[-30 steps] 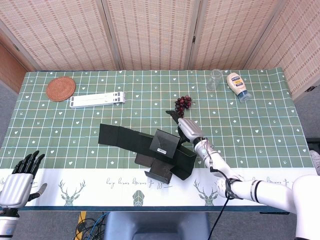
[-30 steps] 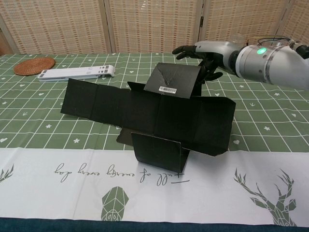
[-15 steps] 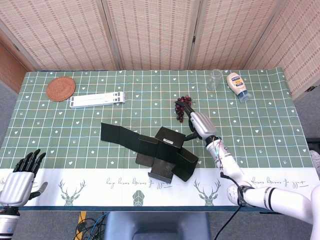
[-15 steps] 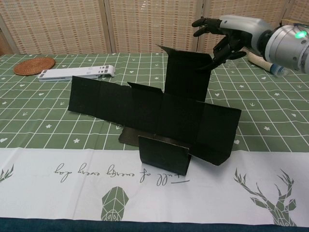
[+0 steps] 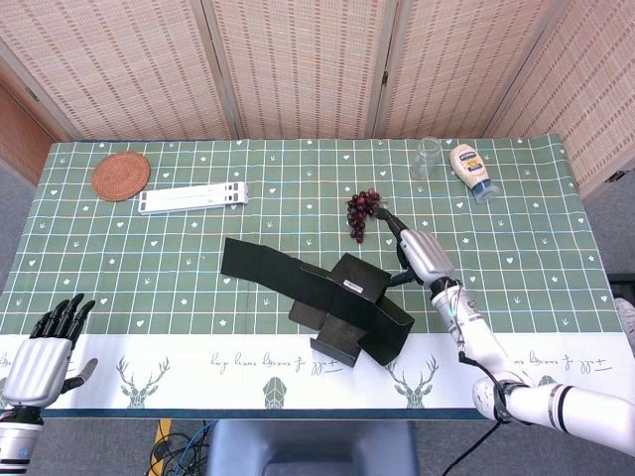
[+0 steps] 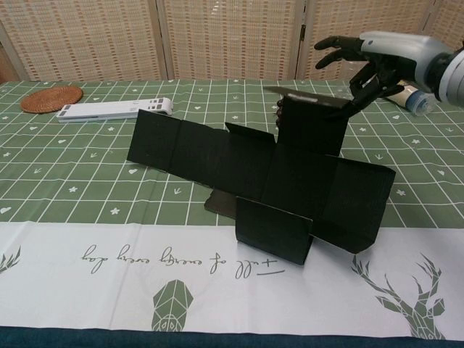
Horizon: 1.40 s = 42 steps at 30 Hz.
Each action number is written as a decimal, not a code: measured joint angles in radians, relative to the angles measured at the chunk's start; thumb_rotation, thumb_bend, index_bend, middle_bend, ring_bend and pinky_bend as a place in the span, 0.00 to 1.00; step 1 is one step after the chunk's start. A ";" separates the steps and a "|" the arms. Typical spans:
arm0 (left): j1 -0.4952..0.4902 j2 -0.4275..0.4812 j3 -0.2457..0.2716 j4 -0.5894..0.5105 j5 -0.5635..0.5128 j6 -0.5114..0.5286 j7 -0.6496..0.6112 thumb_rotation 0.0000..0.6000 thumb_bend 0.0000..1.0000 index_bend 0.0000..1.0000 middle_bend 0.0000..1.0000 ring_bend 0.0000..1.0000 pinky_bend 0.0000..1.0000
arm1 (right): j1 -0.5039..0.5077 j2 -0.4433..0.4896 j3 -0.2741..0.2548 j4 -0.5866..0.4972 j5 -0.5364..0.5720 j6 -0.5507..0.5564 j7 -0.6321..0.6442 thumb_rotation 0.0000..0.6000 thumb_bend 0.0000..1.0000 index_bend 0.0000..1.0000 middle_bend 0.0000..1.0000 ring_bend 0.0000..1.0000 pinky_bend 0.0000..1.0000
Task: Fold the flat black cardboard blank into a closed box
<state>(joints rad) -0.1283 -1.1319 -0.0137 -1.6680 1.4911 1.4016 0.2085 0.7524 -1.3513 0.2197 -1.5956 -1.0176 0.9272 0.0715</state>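
The black cardboard blank lies partly unfolded near the table's front middle, its long strip reaching back left. In the chest view the cardboard blank has one flap standing upright at the back and a short flap raised at the front. My right hand is at the blank's right rear. In the chest view my right hand touches the top right corner of the upright flap with its thumb, its other fingers spread. My left hand hangs open off the front left table edge, far from the blank.
A bunch of dark grapes lies just behind the blank. At the back right are a glass and a squeeze bottle. A woven coaster and a white folding stand sit at the back left.
My right hand has moved right and up with the flap, which now stands upright. The whole blank has slid to the right with it. The left hand has barely moved.
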 measured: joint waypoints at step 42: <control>-0.005 -0.011 0.013 -0.003 -0.002 0.001 0.012 1.00 0.26 0.02 0.00 0.03 0.13 | -0.026 0.044 -0.122 -0.071 -0.127 -0.347 0.080 1.00 0.63 0.00 0.26 0.80 1.00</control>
<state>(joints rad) -0.1330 -1.1429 -0.0009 -1.6707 1.4894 1.4021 0.2203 0.7262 -1.3072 0.0973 -1.6667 -1.1448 0.5805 0.1519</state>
